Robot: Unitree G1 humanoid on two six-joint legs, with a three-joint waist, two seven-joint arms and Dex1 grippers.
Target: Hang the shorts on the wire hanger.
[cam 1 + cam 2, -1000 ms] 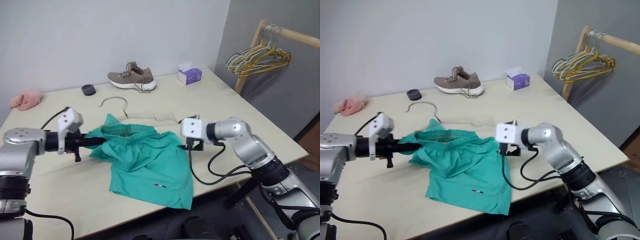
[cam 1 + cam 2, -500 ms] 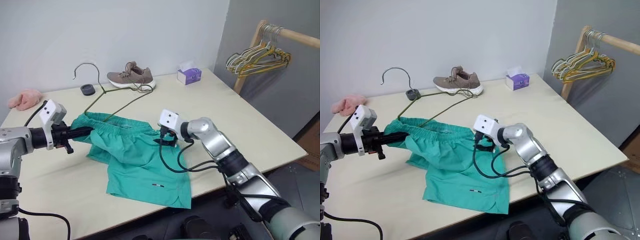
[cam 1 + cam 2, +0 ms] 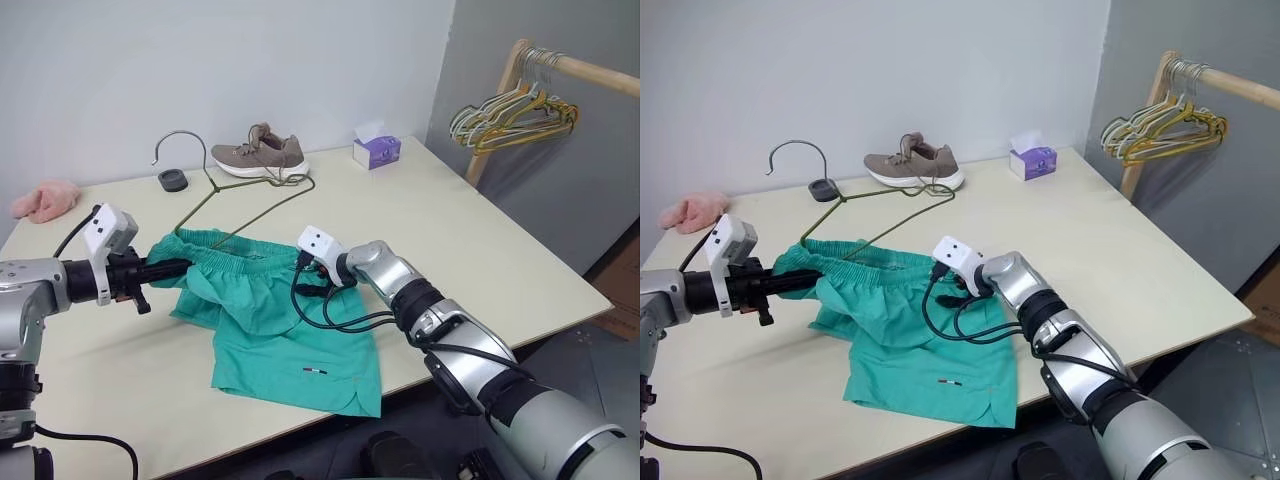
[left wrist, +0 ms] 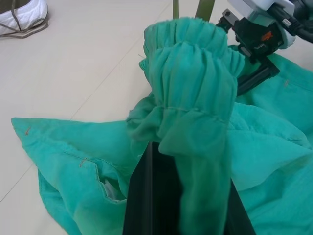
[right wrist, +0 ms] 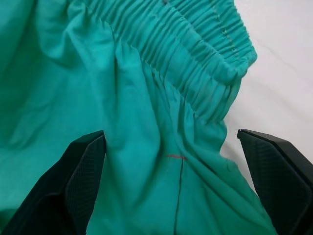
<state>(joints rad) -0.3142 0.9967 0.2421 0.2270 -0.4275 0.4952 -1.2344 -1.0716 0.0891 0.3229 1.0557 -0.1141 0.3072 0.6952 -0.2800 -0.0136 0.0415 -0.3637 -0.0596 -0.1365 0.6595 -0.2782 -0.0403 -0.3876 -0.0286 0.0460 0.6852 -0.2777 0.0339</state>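
Right end effector point(image 3: 296, 287) has swung in from the desk's right side over the last second and now sits at the right end of the shorts' point(image 3: 285, 335) waistband, fingers spread wide either side of the gathered elastic in its wrist view, not yet closed on it. Left end effector point(image 3: 172, 267) is clamped on the left end of the same waistband, a bunch of fabric wrapped over its fingers point(image 4: 146, 196); it has barely shifted.

Wire hanger point(image 3: 235, 200): a second ago it was swinging, blurred, at the shorts' waistband. Now it stands tilted up, hook in the air above and behind the left end effector, lower end running down into the waistband between the two end effectors. Looks threaded into the shorts, though how far in I can't tell.

Meaning: hanging appears underway. Likely next, right end effector pinches the waistband corner to pull it over the hanger's free shoulder. Risk: the wire slipping back out.
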